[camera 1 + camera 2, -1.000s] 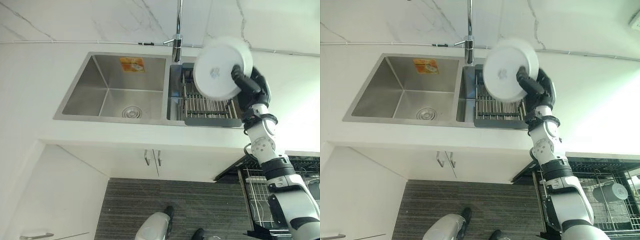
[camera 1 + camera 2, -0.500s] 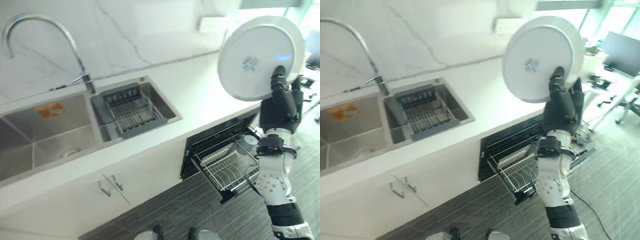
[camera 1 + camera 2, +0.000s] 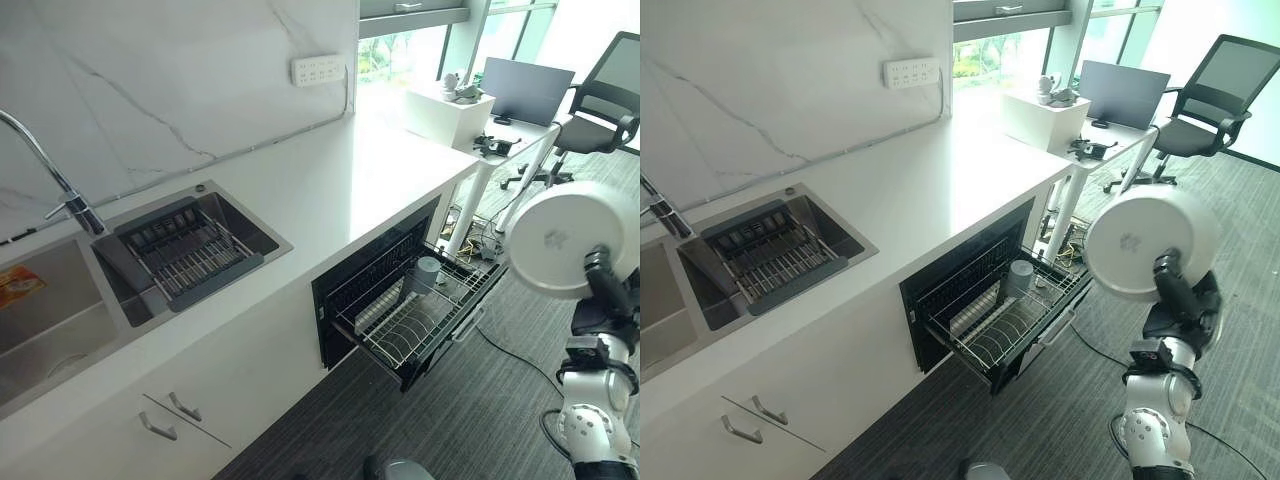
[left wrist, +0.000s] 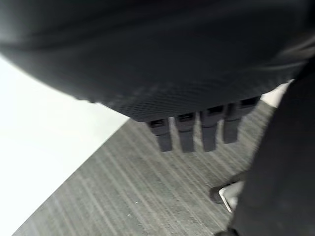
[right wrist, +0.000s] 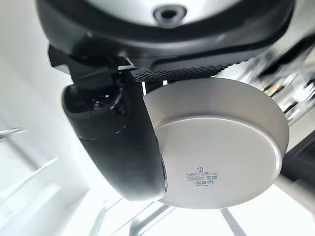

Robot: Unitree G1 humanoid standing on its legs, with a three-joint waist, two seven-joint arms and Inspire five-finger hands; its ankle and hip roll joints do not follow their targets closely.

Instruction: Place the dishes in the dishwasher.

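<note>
My right hand (image 3: 1180,305) holds a white plate (image 3: 1150,243) upright, its underside facing me, thumb pressed against the base. The same plate (image 5: 221,152) appears in the right wrist view, pinched by the thumb (image 5: 118,142). It hangs over the floor, to the right of the open dishwasher (image 3: 385,300). The dishwasher's wire rack (image 3: 420,320) is pulled out and carries a grey cup (image 3: 427,272). My left hand (image 4: 197,130) hangs over the grey floor with its fingers straight.
A white counter (image 3: 330,185) runs left of the dishwasher, with a sink (image 3: 60,320) and a dark drying rack (image 3: 185,255) set in it. A desk (image 3: 500,130) with a monitor and an office chair (image 3: 600,110) stand behind. Cabinet handles (image 3: 165,415) sit below the sink.
The camera has swung right from the sink to the dishwasher. My right hand has carried the plate away from the counter and brought it beside the pulled-out rack.
</note>
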